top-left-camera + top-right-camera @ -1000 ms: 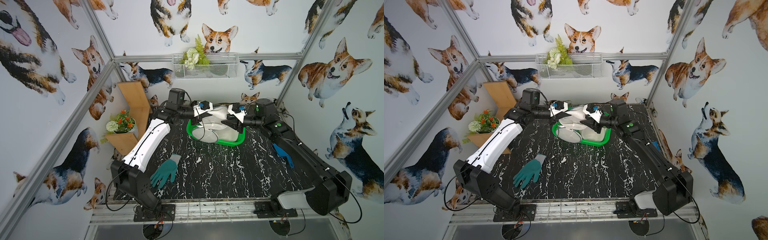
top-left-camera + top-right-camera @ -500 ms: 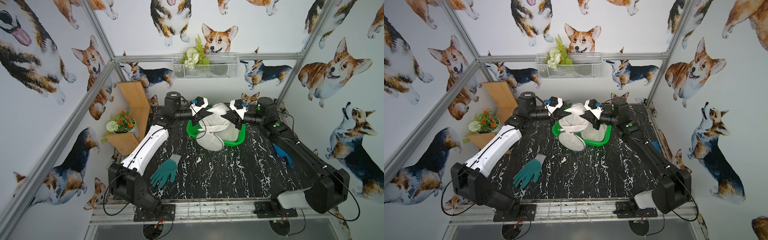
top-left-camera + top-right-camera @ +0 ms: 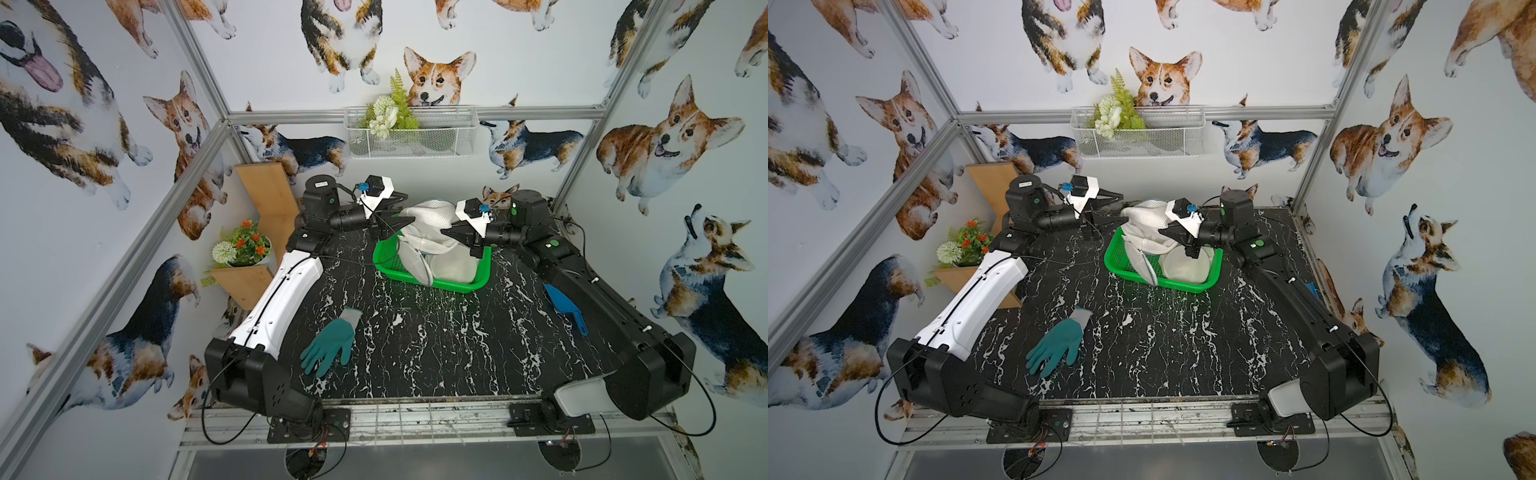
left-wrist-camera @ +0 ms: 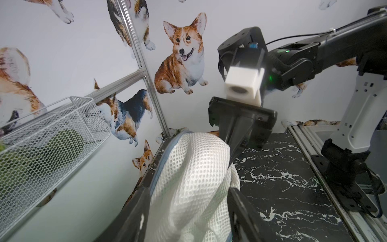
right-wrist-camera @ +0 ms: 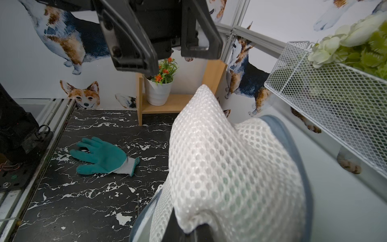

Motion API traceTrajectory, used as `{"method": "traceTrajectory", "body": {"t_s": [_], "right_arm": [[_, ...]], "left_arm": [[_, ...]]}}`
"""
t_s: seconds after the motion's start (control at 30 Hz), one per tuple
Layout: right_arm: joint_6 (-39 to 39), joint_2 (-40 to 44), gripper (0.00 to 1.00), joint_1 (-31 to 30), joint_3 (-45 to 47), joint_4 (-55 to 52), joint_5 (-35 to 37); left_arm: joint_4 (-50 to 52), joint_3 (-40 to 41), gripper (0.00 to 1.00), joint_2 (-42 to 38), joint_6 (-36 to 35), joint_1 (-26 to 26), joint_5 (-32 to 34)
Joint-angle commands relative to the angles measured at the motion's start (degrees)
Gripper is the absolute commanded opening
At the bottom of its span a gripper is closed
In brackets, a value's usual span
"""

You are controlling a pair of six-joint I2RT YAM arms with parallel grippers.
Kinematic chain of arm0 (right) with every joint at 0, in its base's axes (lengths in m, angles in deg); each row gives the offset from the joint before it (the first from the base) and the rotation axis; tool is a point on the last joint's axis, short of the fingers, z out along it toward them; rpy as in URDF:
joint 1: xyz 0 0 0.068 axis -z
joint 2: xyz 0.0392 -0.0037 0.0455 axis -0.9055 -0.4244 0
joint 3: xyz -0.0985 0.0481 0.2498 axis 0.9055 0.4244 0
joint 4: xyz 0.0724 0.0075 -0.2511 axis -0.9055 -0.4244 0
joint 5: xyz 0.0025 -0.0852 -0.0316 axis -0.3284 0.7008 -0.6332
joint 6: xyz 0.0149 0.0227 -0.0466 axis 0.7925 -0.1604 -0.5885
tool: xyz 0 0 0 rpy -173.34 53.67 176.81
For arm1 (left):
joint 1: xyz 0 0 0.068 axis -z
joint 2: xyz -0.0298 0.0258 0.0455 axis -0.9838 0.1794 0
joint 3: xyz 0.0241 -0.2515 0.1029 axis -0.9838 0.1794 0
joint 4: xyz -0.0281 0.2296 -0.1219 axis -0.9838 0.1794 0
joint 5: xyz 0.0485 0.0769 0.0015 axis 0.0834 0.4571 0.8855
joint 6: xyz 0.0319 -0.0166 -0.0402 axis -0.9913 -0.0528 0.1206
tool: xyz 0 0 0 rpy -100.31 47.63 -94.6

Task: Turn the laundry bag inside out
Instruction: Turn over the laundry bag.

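The laundry bag [image 3: 428,226] hangs over the green basket [image 3: 440,287], its tail inside, pinched closed by our right gripper [image 3: 444,231]. Over the basket's far left corner, our left gripper [image 3: 410,207] stands spread. We should clamp inner mesh and pull outward slowly.

Nothing legible shows in any view: no text, brand or number. The only label-like mark is a small pale sticker [image 3: 320,183] on top of the black joint housing [image 3: 318,201] of the left arm, at the far left of the table. It appears in both top views, but its print is too small to make out.
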Motion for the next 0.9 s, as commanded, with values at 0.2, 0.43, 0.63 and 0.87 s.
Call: {"method": "traceTrajectory", "body": {"t_s": [0.2,0.43,0.63,0.87], "right_arm": [[-15.1,-2.3,0.00,-2.3,-6.0,-14.8,7.7],[-18.3,-1.8,0.00,-4.1,-6.4,-16.7,10.5],[-19.9,-1.3,0.00,-5.2,-6.7,-17.5,10.6],[-22.0,0.1,0.00,-7.5,-5.4,-17.5,12.4]], "left_arm": [[29.7,-20.8,0.64,10.6,-9.7,2.7,1.2],[36.6,-24.1,0.68,14.7,-10.7,4.1,-2.5],[39.2,-24.6,0.69,16.4,-12.0,4.9,-1.8],[40.4,-26.3,0.58,17.8,-12.6,5.0,-2.1]]}}
